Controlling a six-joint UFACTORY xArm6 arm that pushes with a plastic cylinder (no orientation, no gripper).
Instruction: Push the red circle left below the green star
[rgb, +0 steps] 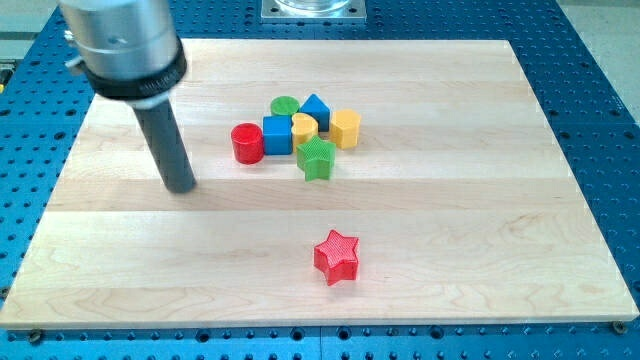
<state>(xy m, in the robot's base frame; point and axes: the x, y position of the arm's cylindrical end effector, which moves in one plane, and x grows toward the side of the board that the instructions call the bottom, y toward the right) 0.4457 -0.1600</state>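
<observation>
The red circle (247, 143) sits at the left end of a tight cluster in the upper middle of the wooden board (480, 220). The green star (316, 158) lies at the cluster's lower right, to the right of the red circle and slightly lower. My tip (181, 187) rests on the board to the left of the red circle and a little below it, apart from every block.
The cluster also holds a blue cube (277, 134), a green circle (284, 106), a blue block (315, 110), a yellow block (304, 127) and a yellow hexagon (345, 128). A red star (336, 256) lies alone in the lower middle.
</observation>
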